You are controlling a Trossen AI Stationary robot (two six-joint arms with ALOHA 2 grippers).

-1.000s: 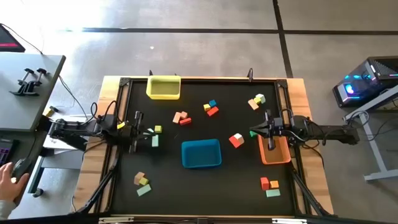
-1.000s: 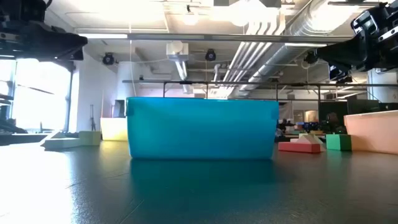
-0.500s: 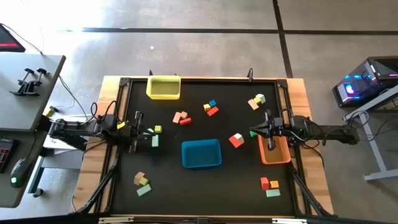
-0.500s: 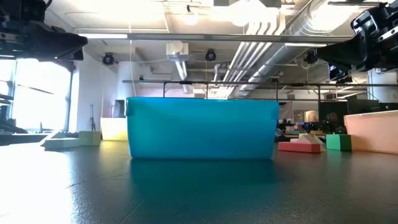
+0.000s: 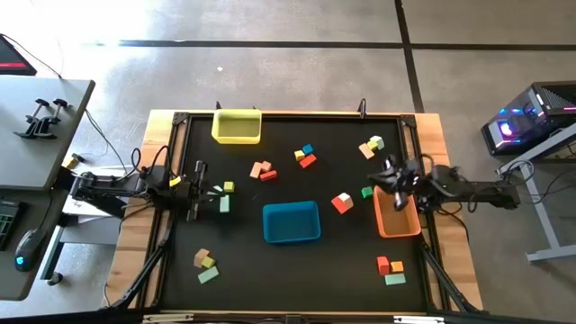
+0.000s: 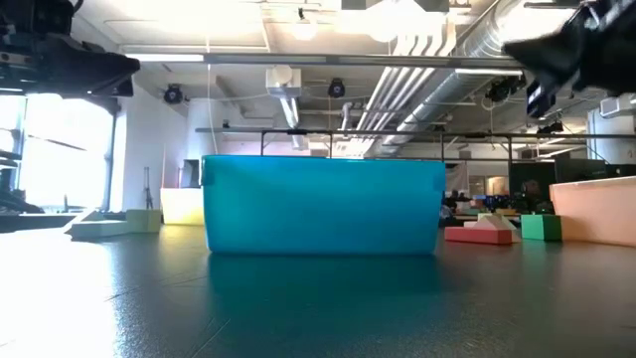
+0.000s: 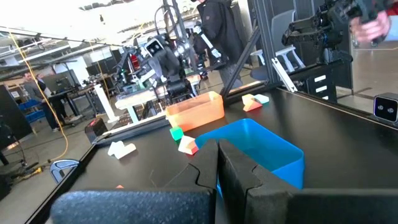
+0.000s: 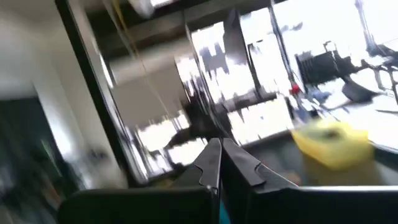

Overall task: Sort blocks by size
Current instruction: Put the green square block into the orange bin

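The blocks lie on the black table in loose groups: red and tan ones (image 5: 262, 170), orange and blue ones (image 5: 306, 157), pale ones (image 5: 372, 146) at the far right, a red and white pair (image 5: 342, 202), a green cube (image 5: 366, 192), and groups near the front (image 5: 206, 263) (image 5: 391, 268). My left gripper (image 5: 214, 191) hangs shut at the table's left side, beside lime and pale green blocks (image 5: 225, 194); its shut fingers (image 7: 219, 157) hold nothing. My right gripper (image 5: 382, 171) is shut above the orange tray's far end, with nothing between its fingers (image 8: 221, 150).
A yellow tray (image 5: 237, 127) stands at the far left. A blue tray (image 5: 291, 222) sits at the centre and fills the middle of the low view (image 6: 323, 204). An orange tray (image 5: 397, 216) is at the right edge. People and equipment show in the room beyond the table.
My right gripper has tipped its fingers upward, rolled about its own axis and risen a little, still shut. The green cube beside the orange tray now shows from above. My left arm has kept still.
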